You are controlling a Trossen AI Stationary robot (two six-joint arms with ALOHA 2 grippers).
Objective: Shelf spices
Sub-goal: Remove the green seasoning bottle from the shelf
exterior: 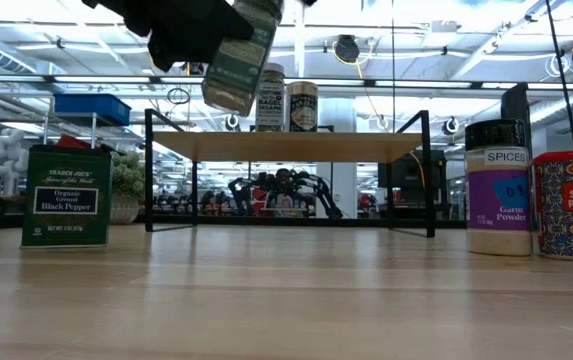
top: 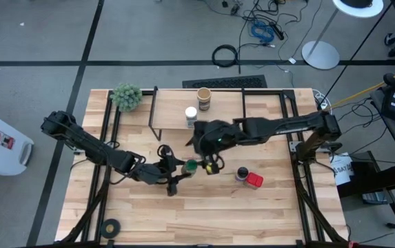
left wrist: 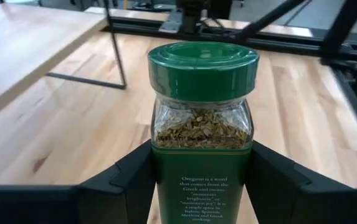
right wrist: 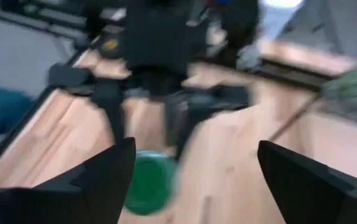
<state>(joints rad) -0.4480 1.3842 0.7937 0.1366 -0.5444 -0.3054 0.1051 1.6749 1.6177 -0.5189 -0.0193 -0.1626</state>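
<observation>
A green-lidded oregano jar point(left wrist: 202, 118) sits between the fingers of my left gripper point(left wrist: 202, 171), above the table's middle point(top: 191, 166). In the low view the jar point(exterior: 238, 50) hangs in the air, tilted. My right gripper point(right wrist: 194, 186) is open and hovers just right of that jar point(top: 209, 160), touching nothing. The shelf point(top: 218, 120) carries a tan cylinder point(top: 203, 98) and a white-lidded jar point(top: 191, 115) on its top board. A red tin point(top: 254, 180) and a dark-lidded jar point(top: 241, 173) stand on the table. A dark square pepper tin point(exterior: 64, 195) stands at the left of the low view. My left gripper pinches the jar's labelled body point(left wrist: 166, 186) below the lid, one finger point(left wrist: 131, 180) on each side. The fingers come about level from the table's left. The jar is lifted clear of the table and tilted, lid uppermost.
A fuzzy green plant ball point(top: 126, 96) sits at the far left corner and a black tape roll point(top: 109, 227) near the near left edge. Bare wood lies under the shelf and along the near side point(top: 204, 213).
</observation>
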